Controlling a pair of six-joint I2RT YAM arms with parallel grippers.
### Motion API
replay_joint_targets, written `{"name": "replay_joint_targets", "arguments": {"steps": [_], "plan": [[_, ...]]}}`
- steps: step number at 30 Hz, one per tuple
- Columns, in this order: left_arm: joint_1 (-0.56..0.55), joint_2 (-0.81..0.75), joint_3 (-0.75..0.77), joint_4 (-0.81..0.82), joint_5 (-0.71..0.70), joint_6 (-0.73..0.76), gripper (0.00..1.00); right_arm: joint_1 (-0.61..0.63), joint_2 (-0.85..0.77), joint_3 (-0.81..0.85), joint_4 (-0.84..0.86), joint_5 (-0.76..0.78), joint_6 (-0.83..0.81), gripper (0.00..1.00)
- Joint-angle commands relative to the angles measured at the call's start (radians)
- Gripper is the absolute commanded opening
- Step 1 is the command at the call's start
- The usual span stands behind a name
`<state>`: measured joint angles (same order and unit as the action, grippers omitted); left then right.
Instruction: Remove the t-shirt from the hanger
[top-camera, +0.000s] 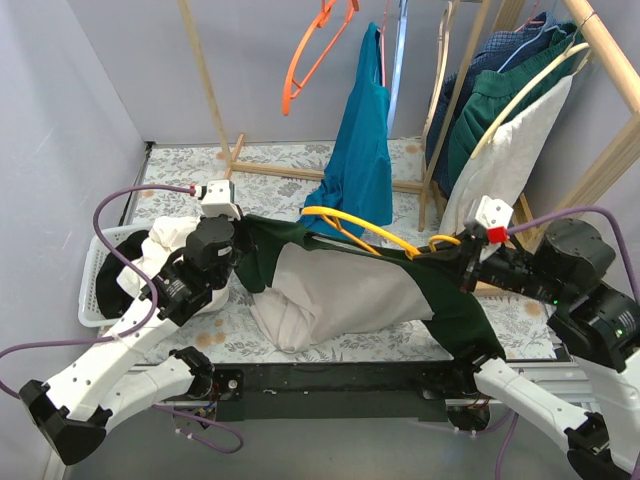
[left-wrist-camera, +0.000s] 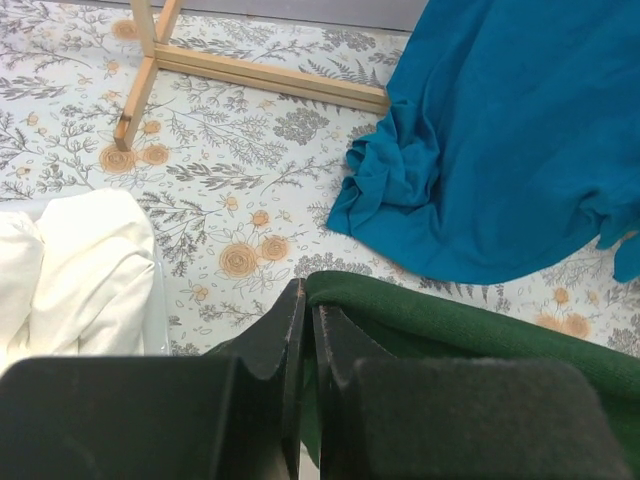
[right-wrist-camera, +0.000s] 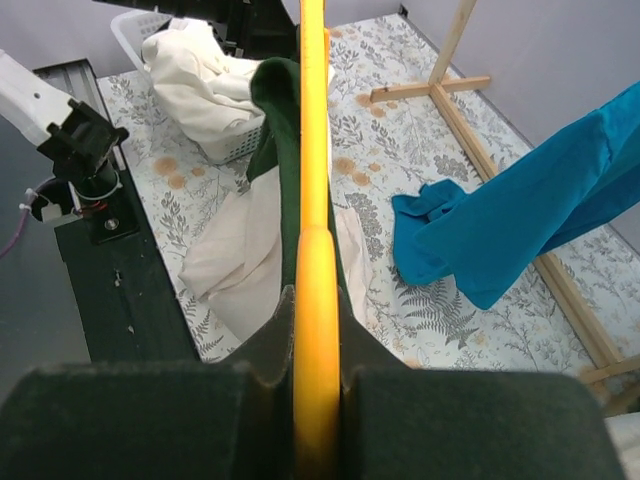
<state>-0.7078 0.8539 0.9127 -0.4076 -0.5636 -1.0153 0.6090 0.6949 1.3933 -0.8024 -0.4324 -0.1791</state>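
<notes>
T-shirt (top-camera: 340, 285), dark green with a cream panel, lies mid-frame in the top view, stretched across the table (top-camera: 190, 165) between the two arms. Left gripper (top-camera: 240, 235), centre left, is clamped on its green edge. In the wrist view the fingers (left-wrist-camera: 270, 340) are pressed together with green fabric right at the tips.

Right gripper (top-camera: 448, 252), centre right, is closed tight on the yellow hanger (top-camera: 350, 222). In its wrist view the bar runs straight up the frame from between the fingers, in front of the shirt and past it. In the top view the hanger's arc rises clear of the green fabric.

Edges:
- Near: the cream part sits close to the table's near edge, lower centre. The green tail at lower right reaches that edge beside the right arm's base.
- Left: a white basket (top-camera: 95, 300) holding white cloth (top-camera: 170, 240) sits at the table's left edge, just beside the left arm.
- Back: a teal garment (top-camera: 360, 140) hangs down with its bottom pooled on the table just behind the hanger.
- Right: hung clothes (top-camera: 500, 120) crowd the upper right, near the right arm.

Open room: bare floral tabletop at upper left of centre, between the basket, the wooden rack (top-camera: 215, 90) foot and the teal garment. An orange hanger (top-camera: 315, 55) hangs at top centre, well above the table.

Labels: a small red mark (top-camera: 493, 234) on the right wrist's white housing, too small to read.
</notes>
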Motion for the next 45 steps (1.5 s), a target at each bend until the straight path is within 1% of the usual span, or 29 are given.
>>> {"name": "replay_joint_targets", "arguments": {"steps": [1,3,5,6,9,10,11,13,14,15,16,18,19,22,25,26,28,33,41,45], "plan": [[0.018,-0.045,0.005,-0.043,0.06,0.072,0.0,-0.002,0.066,-0.005,0.074,0.003,0.0,0.01],[0.018,-0.058,0.006,-0.059,0.119,0.078,0.01,0.0,0.104,-0.039,0.097,0.003,-0.007,0.01],[0.018,-0.072,-0.001,-0.086,0.175,0.08,0.09,-0.002,0.136,-0.074,0.118,-0.021,-0.008,0.01],[0.018,-0.076,-0.005,-0.097,0.191,0.084,0.2,-0.002,0.143,-0.086,0.15,-0.032,-0.007,0.01],[0.018,-0.093,-0.009,-0.138,0.223,0.093,0.43,0.0,0.176,-0.12,0.202,-0.091,0.001,0.01],[0.018,-0.101,-0.006,-0.16,0.222,0.093,0.56,0.0,0.187,-0.123,0.213,-0.101,0.004,0.01],[0.018,-0.108,-0.002,-0.166,0.22,0.098,0.59,-0.002,0.208,-0.125,0.213,-0.12,0.006,0.01],[0.018,-0.141,0.023,-0.18,0.263,0.141,0.63,-0.002,0.235,-0.119,0.198,-0.155,-0.006,0.01],[0.018,-0.151,0.035,-0.183,0.292,0.156,0.65,0.0,0.264,-0.114,0.19,-0.199,-0.011,0.01],[0.018,-0.182,0.061,-0.184,0.329,0.193,0.66,0.0,0.276,-0.112,0.18,-0.218,-0.017,0.01],[0.018,-0.194,0.074,-0.186,0.437,0.217,0.68,0.0,0.288,-0.106,0.163,-0.238,-0.031,0.01],[0.018,-0.222,0.104,-0.185,0.551,0.274,0.69,0.0,0.314,-0.106,0.155,-0.284,-0.036,0.01],[0.018,-0.239,0.113,-0.191,0.706,0.293,0.7,0.0,0.322,-0.106,0.152,-0.32,-0.045,0.01],[0.018,-0.243,0.132,-0.191,0.917,0.331,0.74,-0.002,0.341,-0.102,0.143,-0.391,-0.053,0.01],[0.018,-0.219,0.144,-0.203,1.03,0.349,0.74,0.0,0.356,-0.093,0.124,-0.471,-0.065,0.01],[0.018,-0.193,0.146,-0.204,1.098,0.348,0.73,0.0,0.365,-0.085,0.12,-0.488,-0.068,0.01],[0.018,-0.171,0.137,-0.201,1.16,0.354,0.7,0.001,0.374,-0.079,0.1,-0.528,-0.074,0.01],[0.018,-0.119,0.129,-0.195,1.159,0.368,0.68,0.012,0.376,-0.066,0.057,-0.546,-0.105,0.01],[0.018,-0.079,0.107,-0.188,1.219,0.376,0.66,0.021,0.373,-0.068,0.063,-0.568,-0.114,0.01],[0.018,-0.065,0.089,-0.188,1.229,0.373,0.58,0.025,0.377,-0.065,0.066,-0.572,-0.114,0.01]]}}
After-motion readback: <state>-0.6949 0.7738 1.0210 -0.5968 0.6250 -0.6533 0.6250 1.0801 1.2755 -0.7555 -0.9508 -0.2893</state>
